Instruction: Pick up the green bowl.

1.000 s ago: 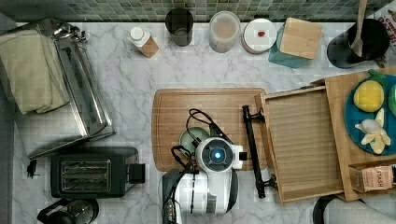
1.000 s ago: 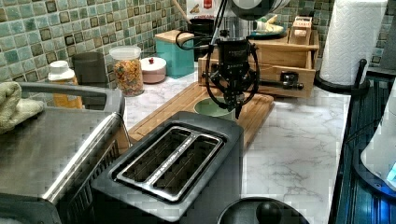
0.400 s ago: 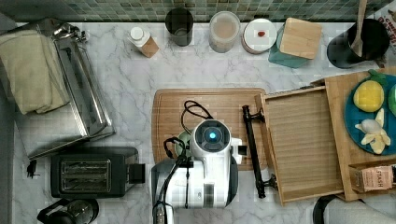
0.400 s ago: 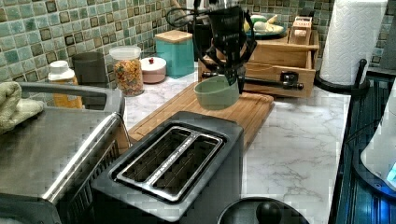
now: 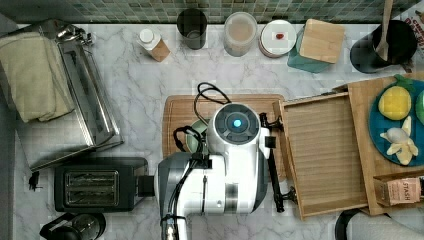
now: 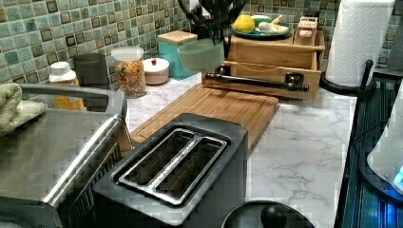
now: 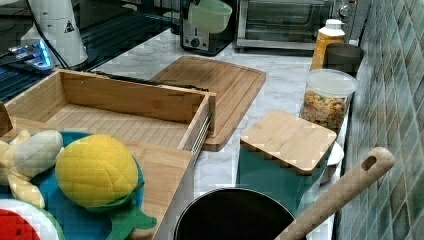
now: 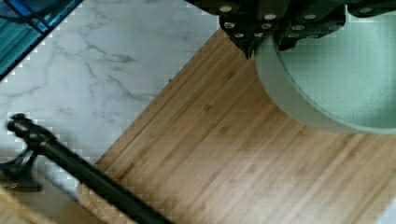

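green bowl (image 6: 201, 54) pale sage; tabletop (image 6: 304, 137) white marble, grey veins; cutting board (image 7: 215, 80) light bamboo; toaster (image 6: 176, 166) black; backsplash tiles (image 6: 57, 28) mottled green; container (image 7: 272, 172) teal, wooden lid

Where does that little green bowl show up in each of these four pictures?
Top view: green bowl peeks out at the arm's left, over the cutting board.
Left view: bowl hangs high above the board, held by the claw.
Right view: bowl at the top, above the board.
Wrist view: bowl under the claw, the board below.
Shared landmark: the cutting board.
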Tool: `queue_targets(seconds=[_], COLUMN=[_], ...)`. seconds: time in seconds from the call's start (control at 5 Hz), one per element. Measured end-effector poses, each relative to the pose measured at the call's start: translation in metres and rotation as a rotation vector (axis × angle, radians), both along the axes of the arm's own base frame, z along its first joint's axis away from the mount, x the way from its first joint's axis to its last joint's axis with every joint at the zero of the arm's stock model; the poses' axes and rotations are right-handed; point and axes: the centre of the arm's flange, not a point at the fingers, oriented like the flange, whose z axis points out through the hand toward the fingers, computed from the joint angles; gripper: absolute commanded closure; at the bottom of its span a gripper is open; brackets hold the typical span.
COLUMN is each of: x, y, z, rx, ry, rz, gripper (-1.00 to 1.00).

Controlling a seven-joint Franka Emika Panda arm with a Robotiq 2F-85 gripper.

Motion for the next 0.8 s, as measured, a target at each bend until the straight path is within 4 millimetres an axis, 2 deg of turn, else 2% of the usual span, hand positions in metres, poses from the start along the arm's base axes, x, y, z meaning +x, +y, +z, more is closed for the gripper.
queue_targets(seconds=[0.2, 0.4, 0.6, 0.8], x=[0.020, 0.030, 0.028, 0.028], y=[-0.014, -0.026, -0.041, -0.046], z=[0.048, 0.083, 0.105, 0.112], rx=[-0.016, -0.029, -0.102, -0.117], ry=[-0.109, -0.197, -0.185, -0.184], rz=[-0.018, -0.032, -0.038, -0.052], gripper=[1.00, 1.00, 1.00, 1.00])
